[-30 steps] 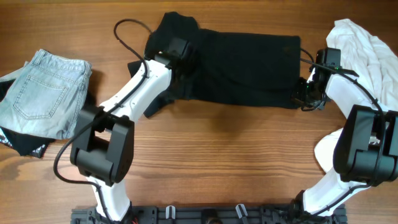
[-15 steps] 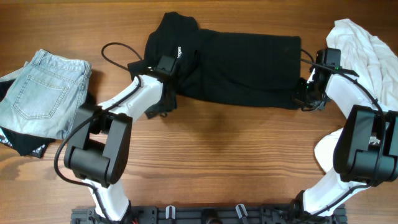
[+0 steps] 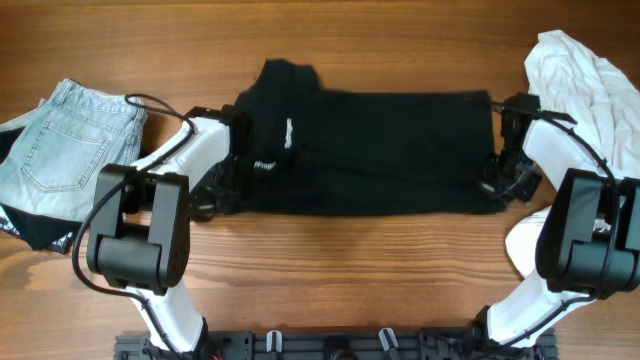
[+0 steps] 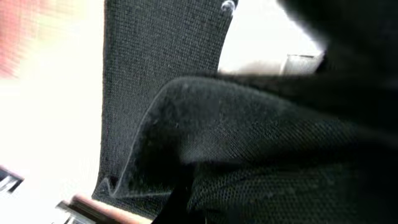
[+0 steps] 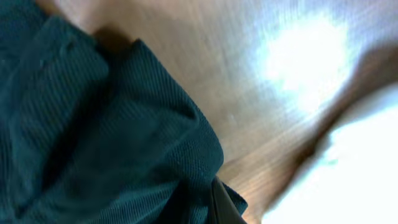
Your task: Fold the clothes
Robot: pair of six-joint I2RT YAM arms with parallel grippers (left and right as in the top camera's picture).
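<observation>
The black garment [image 3: 390, 150] lies stretched across the middle of the counter [image 3: 350, 280], the left claw [image 3: 212, 195] pinching its left edge and the right claw [image 3: 500, 185] pinching its right corner, folded jeans [image 3: 70, 150] lying beyond the left arm, a white cloth [image 3: 590, 80] heaped far right.

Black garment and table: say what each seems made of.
The black garment looks like matte knit fabric: wrist views show a fine ribbed texture. The table looks like wood or wood-look laminate, smooth with slight sheen: grain lines and glare.
</observation>
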